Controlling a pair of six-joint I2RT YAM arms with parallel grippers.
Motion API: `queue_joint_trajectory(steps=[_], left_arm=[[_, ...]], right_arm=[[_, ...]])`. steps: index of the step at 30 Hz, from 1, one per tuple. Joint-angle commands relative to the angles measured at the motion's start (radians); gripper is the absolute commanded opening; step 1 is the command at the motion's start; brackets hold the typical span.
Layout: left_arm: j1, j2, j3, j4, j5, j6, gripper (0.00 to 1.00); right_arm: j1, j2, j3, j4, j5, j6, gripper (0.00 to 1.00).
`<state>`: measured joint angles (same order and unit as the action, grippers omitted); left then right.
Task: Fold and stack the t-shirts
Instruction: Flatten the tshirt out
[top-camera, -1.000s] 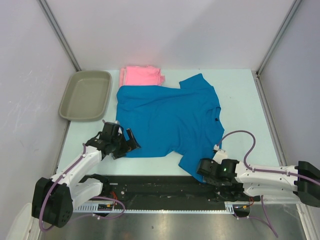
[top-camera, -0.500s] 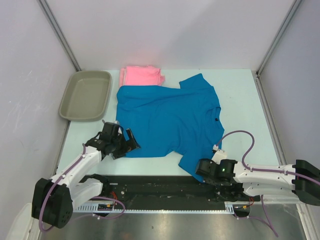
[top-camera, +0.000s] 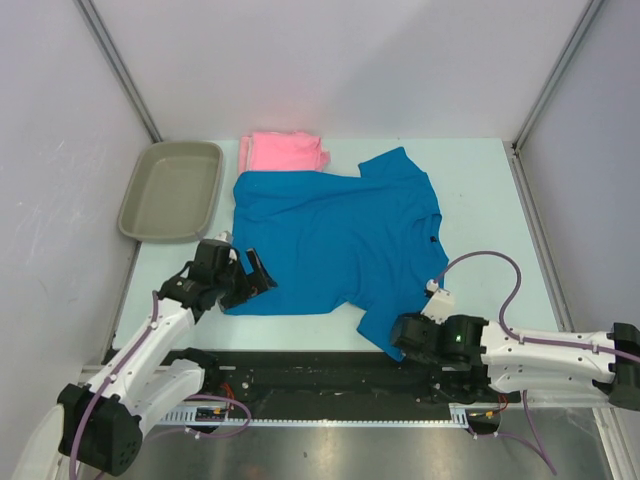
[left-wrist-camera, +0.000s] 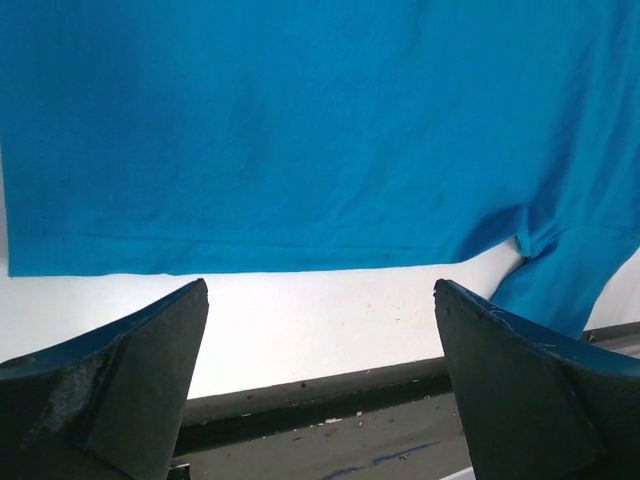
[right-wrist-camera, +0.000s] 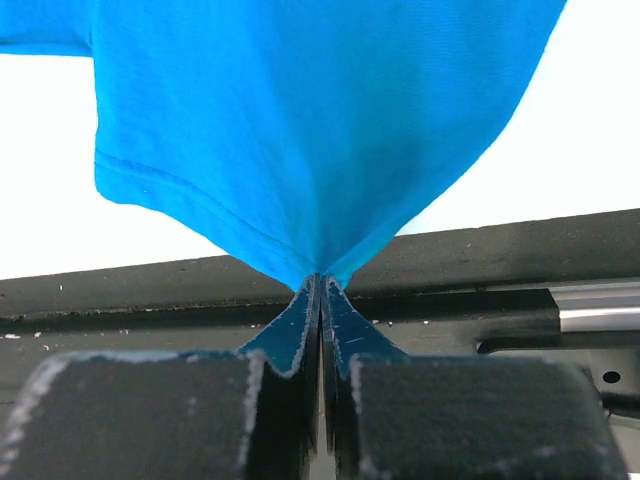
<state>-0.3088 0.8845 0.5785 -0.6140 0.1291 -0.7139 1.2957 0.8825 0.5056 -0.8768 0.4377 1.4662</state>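
Observation:
A bright blue t-shirt (top-camera: 335, 240) lies spread flat on the white table, collar to the right. Behind it, a folded light pink t-shirt (top-camera: 285, 152) rests at the back edge. My left gripper (top-camera: 250, 283) stands open at the blue shirt's near left hem corner. In the left wrist view, the gripper (left-wrist-camera: 320, 290) hovers over bare table just short of the hem of the blue t-shirt (left-wrist-camera: 300, 130). My right gripper (top-camera: 400, 338) is shut on the near sleeve. The right wrist view shows that gripper (right-wrist-camera: 322, 280) pinching the blue cloth (right-wrist-camera: 300, 120) into a point.
A grey-beige plastic tray (top-camera: 172, 190) sits at the back left. Along the table's near edge runs the black mounting rail (top-camera: 320, 370) with both arm bases. Grey walls stand on three sides.
My right gripper has shut on the blue shirt's near sleeve. The left arm has risen a little, its gripper still open.

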Motion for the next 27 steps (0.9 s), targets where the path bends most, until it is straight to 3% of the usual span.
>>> queue_joint_trajectory(steps=[1, 9, 19, 23, 27], left_arm=[[0.008, -0.016, 0.053, -0.039, -0.037, 0.030, 1.00], [0.008, 0.002, 0.041, -0.024, -0.031, 0.030, 1.00], [0.008, 0.011, 0.035, -0.009, -0.019, 0.031, 1.00], [0.008, 0.016, 0.035, -0.009, -0.016, 0.039, 1.00], [0.008, 0.024, 0.024, 0.006, -0.011, 0.034, 1.00]], right_arm=[[0.011, -0.005, 0.048, -0.082, 0.090, 0.026, 0.00], [-0.088, 0.085, 0.047, -0.107, 0.171, -0.021, 0.00], [-0.213, 0.202, 0.045, 0.048, 0.159, -0.162, 0.00], [-0.197, 0.168, 0.051, 0.036, 0.165, -0.153, 0.33], [-0.187, 0.119, 0.073, -0.037, 0.165, -0.141, 0.47]])
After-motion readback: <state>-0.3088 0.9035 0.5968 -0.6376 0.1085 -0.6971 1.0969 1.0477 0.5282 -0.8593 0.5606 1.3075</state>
